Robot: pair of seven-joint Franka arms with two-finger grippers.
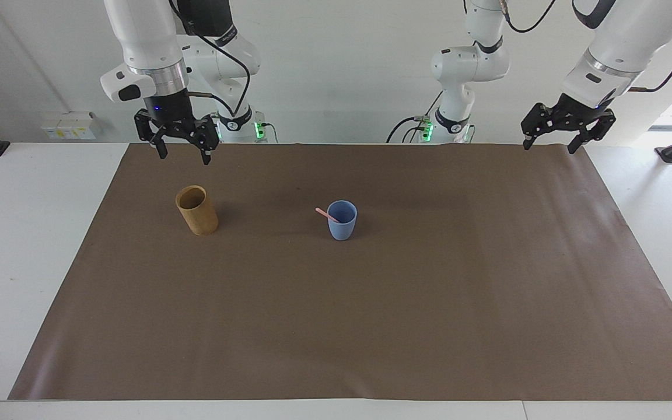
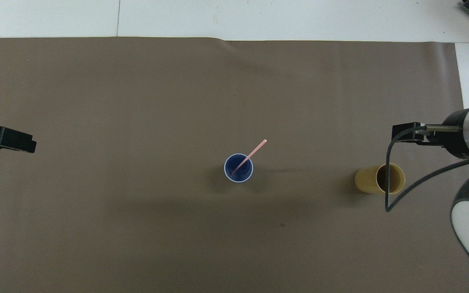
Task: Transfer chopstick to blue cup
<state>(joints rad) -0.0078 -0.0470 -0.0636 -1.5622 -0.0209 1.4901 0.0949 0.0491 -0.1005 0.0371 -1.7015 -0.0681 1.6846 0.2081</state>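
The light blue cup (image 1: pixel 342 229) stands upright near the middle of the brown mat. The pink chopstick (image 1: pixel 326 215) rests inside it, its free end leaning over the rim toward the right arm's end. From overhead, the blue cup (image 2: pixel 246 175) shows the chopstick (image 2: pixel 255 150) slanting out of it. My right gripper (image 1: pixel 183 156) hangs open and empty in the air over the mat, midway between its front and back edges, above the tan cup's end; overhead only part of this right gripper (image 2: pixel 406 133) shows. My left gripper (image 1: pixel 549 147) waits open and empty over the middle of the mat's side at the left arm's end.
A tan bamboo-coloured cup (image 1: pixel 196 210) stands upright and empty on the mat (image 1: pixel 371 321), beside the blue cup toward the right arm's end. The right arm's black cable (image 2: pixel 387 191) dangles over this tan cup (image 2: pixel 367 180) in the overhead view. White table surrounds the mat.
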